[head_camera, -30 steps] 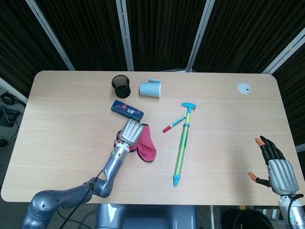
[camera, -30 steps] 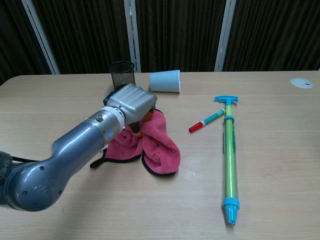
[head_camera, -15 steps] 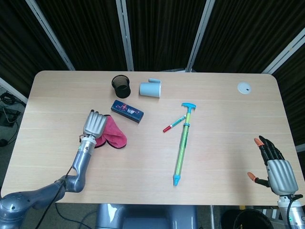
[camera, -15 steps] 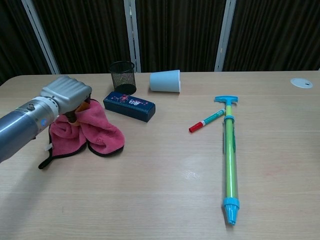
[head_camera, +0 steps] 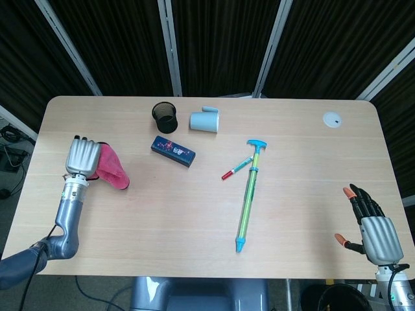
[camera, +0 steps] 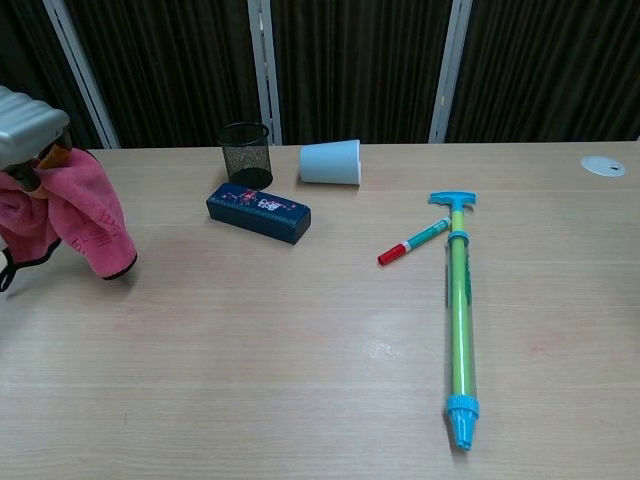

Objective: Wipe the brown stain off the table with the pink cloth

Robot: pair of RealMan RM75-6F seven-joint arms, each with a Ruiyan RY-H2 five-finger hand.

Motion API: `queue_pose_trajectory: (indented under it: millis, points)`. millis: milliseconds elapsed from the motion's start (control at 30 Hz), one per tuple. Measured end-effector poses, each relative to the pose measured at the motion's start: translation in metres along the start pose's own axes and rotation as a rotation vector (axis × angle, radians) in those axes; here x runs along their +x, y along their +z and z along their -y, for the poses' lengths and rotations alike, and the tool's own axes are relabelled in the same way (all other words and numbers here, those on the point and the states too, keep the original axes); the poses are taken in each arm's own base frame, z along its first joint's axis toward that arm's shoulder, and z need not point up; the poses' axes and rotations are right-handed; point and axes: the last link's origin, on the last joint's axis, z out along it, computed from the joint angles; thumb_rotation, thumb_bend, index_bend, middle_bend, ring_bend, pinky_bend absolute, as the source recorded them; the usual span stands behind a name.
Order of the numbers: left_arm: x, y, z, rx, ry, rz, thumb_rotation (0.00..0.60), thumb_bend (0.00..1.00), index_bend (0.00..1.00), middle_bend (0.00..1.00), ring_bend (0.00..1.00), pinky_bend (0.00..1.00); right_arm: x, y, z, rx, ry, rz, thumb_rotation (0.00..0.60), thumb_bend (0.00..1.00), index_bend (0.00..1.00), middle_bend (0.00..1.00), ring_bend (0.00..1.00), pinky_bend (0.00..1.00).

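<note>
My left hand [head_camera: 82, 157] is near the table's left edge and grips the pink cloth [head_camera: 111, 167]. In the chest view the left hand [camera: 26, 124] shows only at the top left corner, and the pink cloth [camera: 86, 212] hangs from it in folds, its lower tip at or just above the tabletop. I cannot make out a distinct brown stain in either view; a faint shiny smear [camera: 381, 348] marks the wood near the middle. My right hand [head_camera: 369, 220] hovers off the table's front right corner, fingers spread, holding nothing.
A black mesh cup [head_camera: 165, 117] and a pale blue cup on its side [head_camera: 205, 120] stand at the back. A dark blue box [head_camera: 173, 150], a red marker [head_camera: 237, 168] and a long green-and-blue pump toy [head_camera: 249, 194] lie mid-table. A white disc [head_camera: 332, 119] sits back right.
My left hand has swept the pink cloth leftward from the middle of the table, past the blue box, to the left edge, and the cloth now hangs from it. The right hand barely moved.
</note>
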Motion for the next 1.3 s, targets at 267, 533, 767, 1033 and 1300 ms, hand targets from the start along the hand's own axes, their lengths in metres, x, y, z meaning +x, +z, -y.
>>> queue_pose_trajectory:
  millis: [267, 533, 767, 1033, 1300]
  points:
    - [0.027, -0.002, 0.037, 0.068, -0.033, -0.057, 0.6, 0.26, 0.79, 0.59, 0.49, 0.45, -0.001, 0.0, 0.0, 0.002, -0.005, 0.002, 0.6, 0.09, 0.0, 0.0, 0.0, 0.17]
    - [0.048, -0.009, 0.042, 0.079, -0.145, -0.066, 0.6, 0.26, 0.77, 0.58, 0.48, 0.44, -0.001, 0.0, 0.0, 0.001, -0.009, 0.005, 0.6, 0.09, 0.0, 0.0, 0.0, 0.17]
    - [0.057, -0.038, 0.027, -0.002, -0.244, -0.032, 0.6, 0.25, 0.72, 0.52, 0.45, 0.43, -0.001, 0.001, -0.001, -0.004, -0.009, 0.006, 0.6, 0.09, 0.0, 0.0, 0.0, 0.17]
    - [0.036, -0.087, 0.023, -0.084, -0.305, 0.058, 0.6, 0.06, 0.27, 0.02, 0.01, 0.02, -0.002, 0.001, 0.0, -0.002, -0.014, 0.005, 0.6, 0.09, 0.0, 0.0, 0.0, 0.17]
    - [0.031, -0.107, 0.038, -0.032, -0.443, 0.077, 0.6, 0.02, 0.15, 0.0, 0.0, 0.0, -0.002, 0.001, 0.0, -0.006, -0.016, 0.004, 0.6, 0.09, 0.0, 0.0, 0.0, 0.17]
